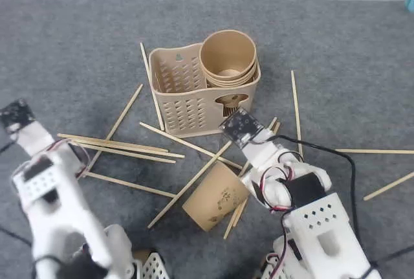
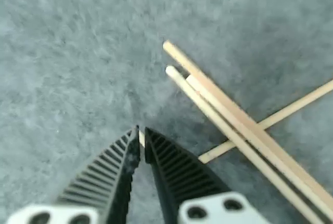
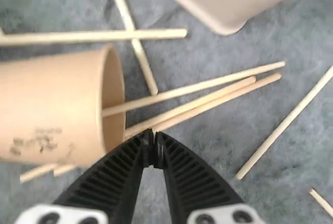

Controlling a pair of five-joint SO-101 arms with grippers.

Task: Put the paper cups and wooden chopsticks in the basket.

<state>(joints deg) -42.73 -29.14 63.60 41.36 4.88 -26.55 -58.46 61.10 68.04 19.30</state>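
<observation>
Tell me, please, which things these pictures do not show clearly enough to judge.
Number of stacked paper cups in the basket: high view, nested rims hide it.
Whether the pale sliver at the left gripper is a chopstick: left wrist view, too small.
Base of the lying cup: right wrist view, cut by the edge.
Whether the right gripper pinches the chopsticks: right wrist view, it covers part of their middle.

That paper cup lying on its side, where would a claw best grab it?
Probably by the rim of the tipped paper cup, one finger inside the mouth and one outside, coming from the open end, which faces the right gripper. Its round wall looks too wide to span.
</observation>
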